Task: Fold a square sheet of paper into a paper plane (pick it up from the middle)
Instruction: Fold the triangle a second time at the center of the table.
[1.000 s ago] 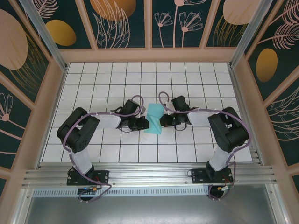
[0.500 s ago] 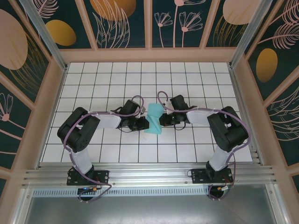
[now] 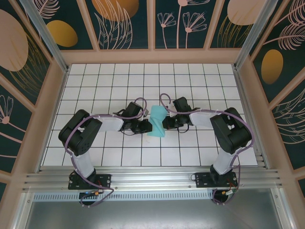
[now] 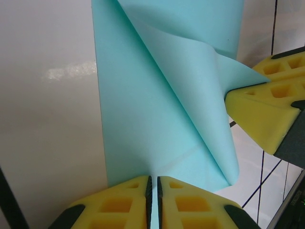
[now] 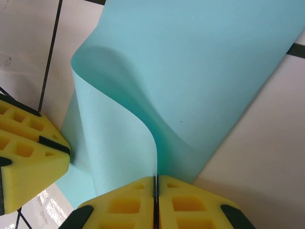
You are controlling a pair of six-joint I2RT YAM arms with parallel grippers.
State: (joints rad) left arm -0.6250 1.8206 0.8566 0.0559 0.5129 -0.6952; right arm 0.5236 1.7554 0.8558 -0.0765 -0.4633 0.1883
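Above the white worktop (image 3: 200,81), the square sheet of paper (image 3: 157,121) was clamped by right tool (image 5: 155,186) only; it could be torn by uneven pulling.

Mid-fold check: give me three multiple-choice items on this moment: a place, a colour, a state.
1. The square sheet of paper is: A) between the left gripper and right gripper; B) at the far left corner; C) by the right arm's base.
2. The finger pads are: A) red; B) yellow; C) white.
3. The right gripper is: A) open; B) shut on the sheet; C) shut empty.
A, the top view shows it between them; B, the wrist views show yellow; B, paper is pinched at the right gripper's closed pair.
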